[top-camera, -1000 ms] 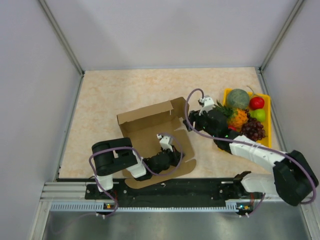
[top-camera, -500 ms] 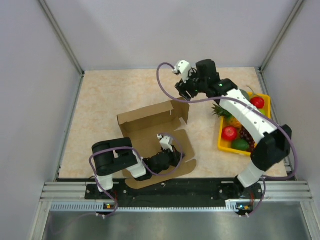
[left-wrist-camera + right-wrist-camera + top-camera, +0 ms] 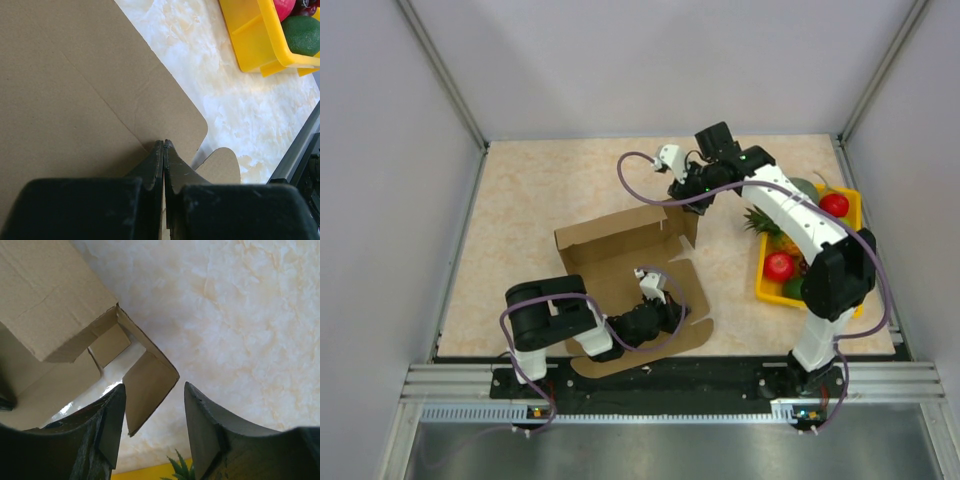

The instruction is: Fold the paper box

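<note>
A pale marbled desk [image 3: 540, 190] carried a plain brown cardboard paper box [image 3: 610, 250]. The box was half formed and lay near the middle, a little to the left. Its far wall was upright and its near panels were flat. A yellow plastic fruit tray [image 3: 247, 37] sat apart from it at the right edge.

The step in hand looked like raising the box's right side. To do it well, the right claw [image 3: 682, 192] would probably need to settle squarely over the upright corner flap [image 3: 150, 382] at the far right corner. It should close near the crease and swing the flap inward without dragging the sheet, while the near panel was pinned down.

The right claw's jaws stood wide apart, one on each side of that flap, touching nothing visible. The left claw [image 3: 164, 146], at the near right of the box, had its jaws pressed together on the edge of the flat panel, beside a rounded tab [image 3: 220, 165].
</note>
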